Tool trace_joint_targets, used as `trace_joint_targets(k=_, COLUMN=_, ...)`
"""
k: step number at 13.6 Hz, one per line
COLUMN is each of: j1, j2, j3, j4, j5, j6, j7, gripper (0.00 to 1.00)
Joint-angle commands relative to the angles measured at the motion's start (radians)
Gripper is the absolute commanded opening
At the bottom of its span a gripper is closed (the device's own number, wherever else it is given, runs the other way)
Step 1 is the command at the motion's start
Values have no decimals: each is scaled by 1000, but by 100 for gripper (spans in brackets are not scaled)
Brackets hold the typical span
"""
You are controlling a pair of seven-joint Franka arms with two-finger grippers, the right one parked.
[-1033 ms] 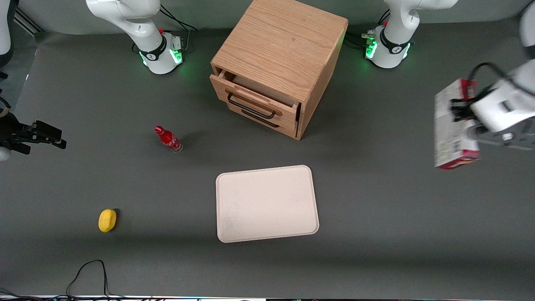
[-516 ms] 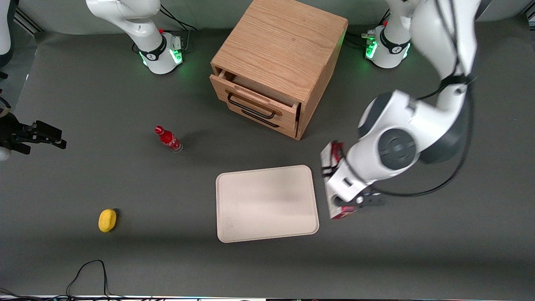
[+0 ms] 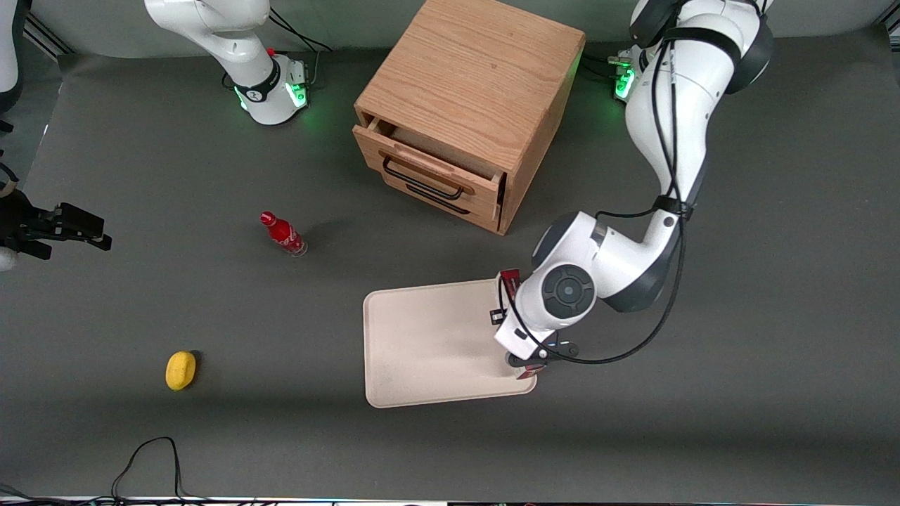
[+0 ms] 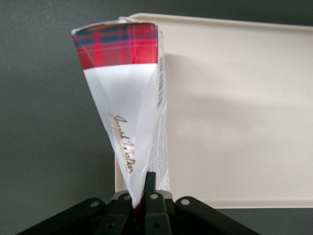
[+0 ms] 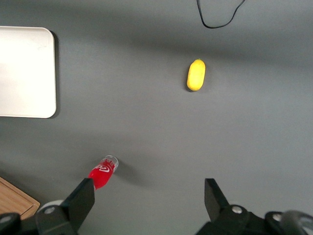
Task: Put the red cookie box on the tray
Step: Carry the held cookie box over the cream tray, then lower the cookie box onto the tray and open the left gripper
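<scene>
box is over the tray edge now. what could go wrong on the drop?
1. The hand, shut on the box, holds it along the tray rim nearest the working arm; released here, it may straddle the rim or slide onto the table.
2. Only one end is pinched, so the box could tip on release.

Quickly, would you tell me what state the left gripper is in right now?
Left gripper: shut on the red cookie box, over the tray at its edge toward the working arm.
</scene>
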Motion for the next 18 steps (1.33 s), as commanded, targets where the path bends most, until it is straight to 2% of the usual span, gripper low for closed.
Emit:
trace_joint_targets(k=1, j1=-34, j2=16, j3=19, j4=-3, j5=49, j6=44, j7=-26, gripper=0)
trace_joint_targets(k=8, j1=-34, j2=16, j3=19, j4=-25, j5=53, j6=62, j7=-26, gripper=0)
trace_joint_targets(k=10, j1=-34, j2=13, j3=19, j4=-34, j5=56, j6=61, j7=-29, gripper=99)
trace_joint_targets(k=15, j1=-26, j2=-28, j3=19, j4=-51, j5=59, j6=29, j7=-18, gripper=100)
trace_joint_targets(k=18, j1=18, j2=-230, j3=19, j4=-184, j5=59, j6=-63, j7=22, gripper=100)
